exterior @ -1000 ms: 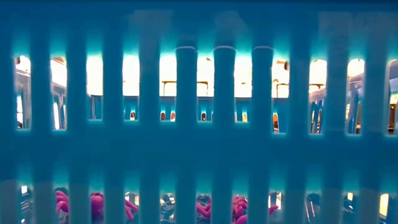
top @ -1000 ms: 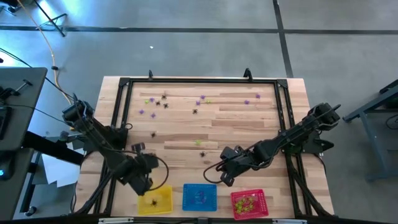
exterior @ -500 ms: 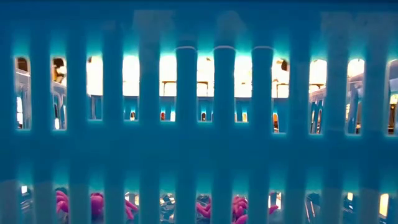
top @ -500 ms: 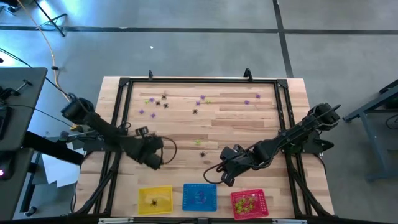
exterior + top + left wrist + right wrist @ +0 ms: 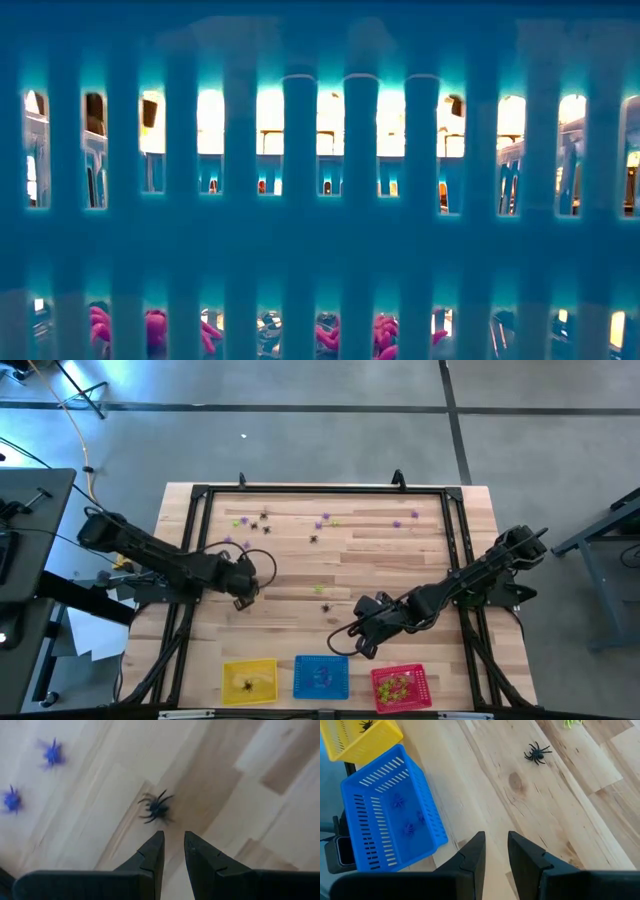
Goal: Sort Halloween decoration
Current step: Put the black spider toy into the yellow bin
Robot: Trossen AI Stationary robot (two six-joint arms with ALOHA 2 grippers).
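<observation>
The Halloween decoration lies scattered as tiny spiders on the wooden table (image 5: 400, 560). A black spider (image 5: 156, 809) lies just ahead of my left gripper (image 5: 173, 845), which hovers over the table's left half (image 5: 244, 594), open by a narrow gap with nothing in it. Two purple spiders (image 5: 52, 752) lie beyond. My right gripper (image 5: 496, 851) is open and holds nothing; it hangs above the near middle (image 5: 358, 645) beside the blue basket (image 5: 390, 815). Another black spider (image 5: 537, 753) lies farther out on the wood.
Yellow (image 5: 248, 680), blue (image 5: 321, 675) and red (image 5: 401, 687) mesh baskets stand along the near edge, each with spiders inside. More spiders (image 5: 255, 525) lie toward the far edge. A black frame (image 5: 320, 490) rims the table. The blue basket's wall (image 5: 320, 250) fills the low view.
My left gripper has swung from above the yellow basket toward the table's far edge and now stands over the black spider on the table's left half. Its fingers keep the same narrow gap.
</observation>
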